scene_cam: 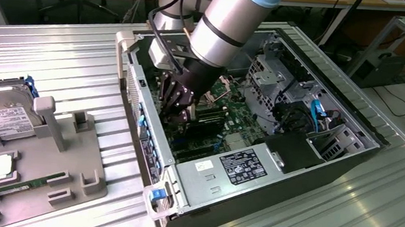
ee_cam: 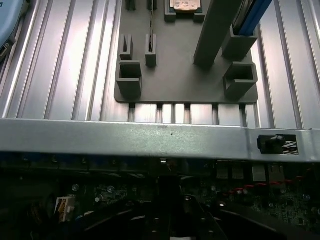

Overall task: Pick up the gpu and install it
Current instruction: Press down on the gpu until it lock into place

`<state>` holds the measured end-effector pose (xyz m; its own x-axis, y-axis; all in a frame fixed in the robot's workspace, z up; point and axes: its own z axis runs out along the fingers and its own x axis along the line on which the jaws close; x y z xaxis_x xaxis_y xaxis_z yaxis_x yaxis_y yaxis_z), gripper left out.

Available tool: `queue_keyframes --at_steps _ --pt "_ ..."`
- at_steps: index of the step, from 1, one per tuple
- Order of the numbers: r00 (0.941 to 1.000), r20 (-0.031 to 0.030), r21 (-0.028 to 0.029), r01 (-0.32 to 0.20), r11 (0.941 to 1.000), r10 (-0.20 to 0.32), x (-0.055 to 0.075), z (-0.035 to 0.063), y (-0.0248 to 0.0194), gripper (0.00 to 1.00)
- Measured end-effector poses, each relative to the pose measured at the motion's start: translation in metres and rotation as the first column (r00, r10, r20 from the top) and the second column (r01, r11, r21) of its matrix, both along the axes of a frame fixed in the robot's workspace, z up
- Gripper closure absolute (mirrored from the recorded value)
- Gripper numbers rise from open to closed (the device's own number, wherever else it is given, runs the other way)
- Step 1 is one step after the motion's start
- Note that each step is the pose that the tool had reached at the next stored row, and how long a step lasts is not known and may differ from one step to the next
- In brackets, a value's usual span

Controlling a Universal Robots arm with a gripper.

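Claw (scene_cam: 182,112) inside open computer case (scene_cam: 349,112), at gpu (scene_cam: 205,126).

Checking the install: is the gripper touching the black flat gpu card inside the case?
Cannot tell. In the exterior view the gripper sits low over the motherboard by the dark card, contact hidden.

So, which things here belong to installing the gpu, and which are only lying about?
Part of the job:
- gripper, down inside the computer case
- gpu, a dark card at the gripper over the motherboard

Lying about:
- hard drive
- memory stick
- grey holder tray
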<state>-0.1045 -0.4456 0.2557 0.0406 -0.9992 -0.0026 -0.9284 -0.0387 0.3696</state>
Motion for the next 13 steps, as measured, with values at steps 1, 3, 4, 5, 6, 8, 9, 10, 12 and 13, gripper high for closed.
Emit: queue_keyframes --at_steps 1,3,4,5,6,8,9,10,12,13 --pt "1.0 0.0001 0.0003 0.001 1.0 -0.001 0.002 -0.0002 -0.0001 0.89" --pt "1.0 -0.0006 -0.0018 0.001 1.0 -0.001 0.005 0.0001 -0.0002 0.89" --pt "1.0 -0.0005 -0.0017 0.001 1.0 -0.001 0.007 0.0 -0.0002 0.89" --pt "1.0 -0.0005 -0.0016 0.001 1.0 -0.001 0.007 0.0 -0.0002 0.89" --pt "1.0 -0.0003 -0.0012 0.001 1.0 -0.001 0.008 0.0002 -0.0001 0.89" --pt "1.0 0.0007 0.0006 0.0 1.0 0.0 0.009 0.0009 0.0 0.89" --pt "1.0 0.0015 0.0021 0.001 1.0 -0.001 0.009 0.0029 0.0002 0.89" --pt "1.0 0.0019 0.0029 0.001 1.0 -0.001 0.009 0.0045 0.0003 0.89" --pt "1.0 0.0006 0.0008 0.001 1.0 -0.001 0.009 0.014 0.0003 0.89" --pt "1.0 -0.0001 0.0005 0.0 1.0 0.0 0.009 0.0178 0.0004 0.89"
